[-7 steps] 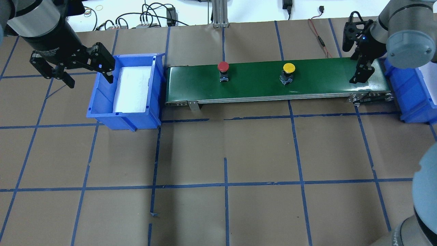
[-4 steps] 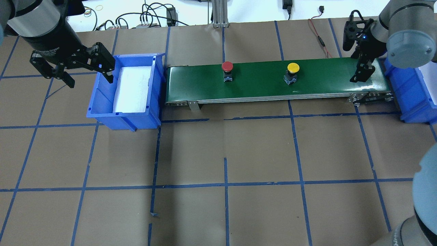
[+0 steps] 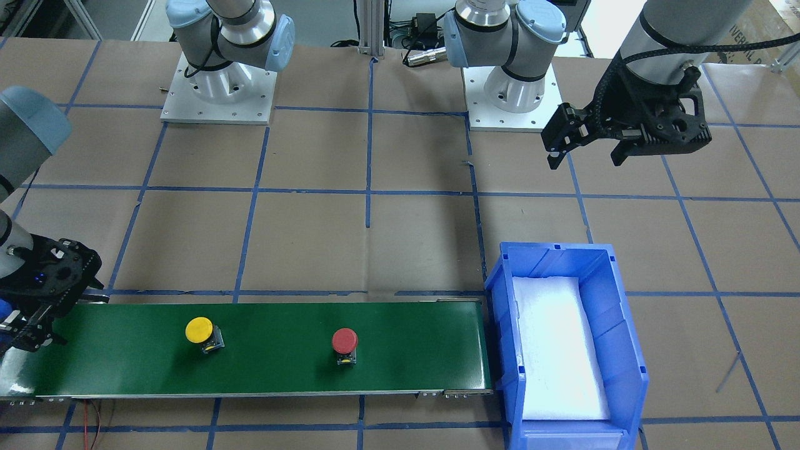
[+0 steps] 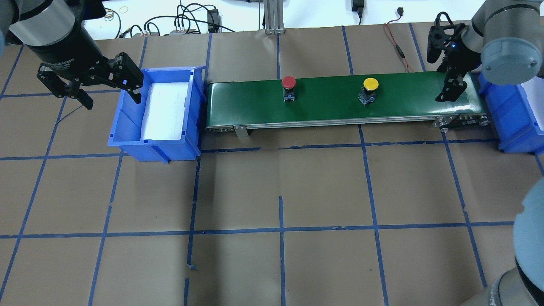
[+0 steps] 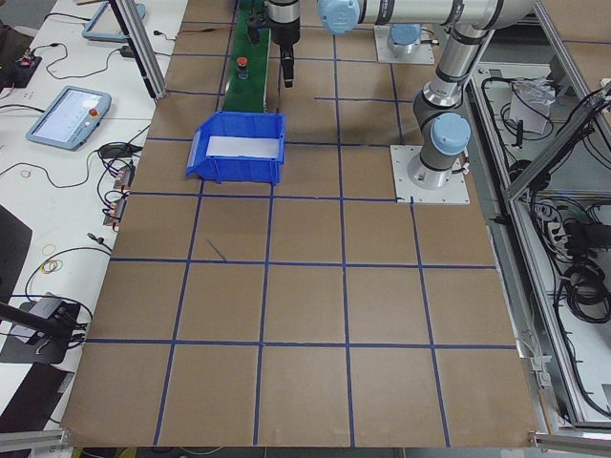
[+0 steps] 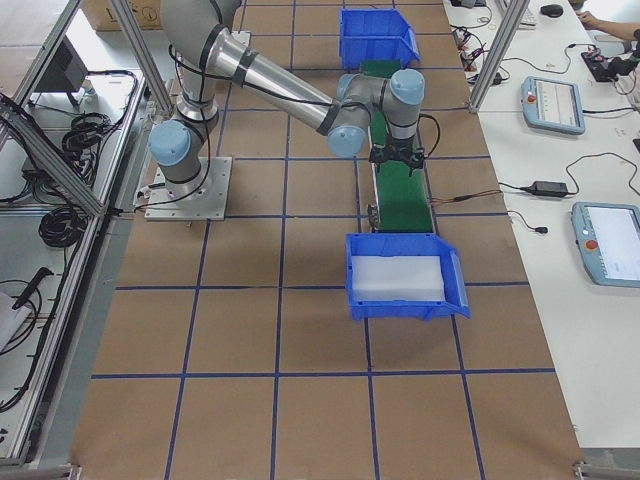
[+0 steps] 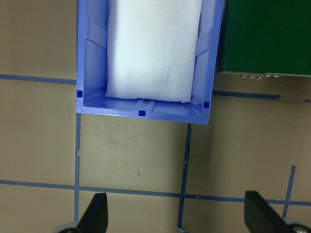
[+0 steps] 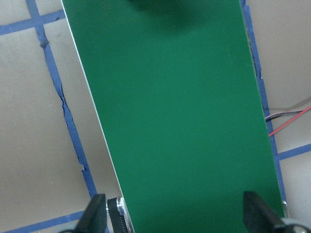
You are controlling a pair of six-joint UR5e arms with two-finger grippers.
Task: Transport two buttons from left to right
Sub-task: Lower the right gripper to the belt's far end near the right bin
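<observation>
The red button (image 4: pixel 289 83) and the yellow button (image 4: pixel 370 84) stand upright on the green conveyor belt (image 4: pixel 327 106), the red one left of its middle and the yellow one further right. Both also show in the front-facing view, red (image 3: pixel 344 341) and yellow (image 3: pixel 199 330). My left gripper (image 4: pixel 111 95) is open and empty, hovering by the left blue bin (image 4: pixel 127 127). Its wrist view shows that bin (image 7: pixel 92 73) holding only white foam. My right gripper (image 4: pixel 444 72) is open and empty above the belt's right end, and its wrist view shows bare belt (image 8: pixel 175 111).
A second blue bin (image 4: pixel 505 119) stands right of the belt's right end. Cables (image 4: pixel 187 21) lie along the far table edge. Brown paper with blue tape lines (image 4: pixel 280 229) covers the table.
Both buttons have moved to the right along the belt. Neither gripper has moved, and both stay open.
</observation>
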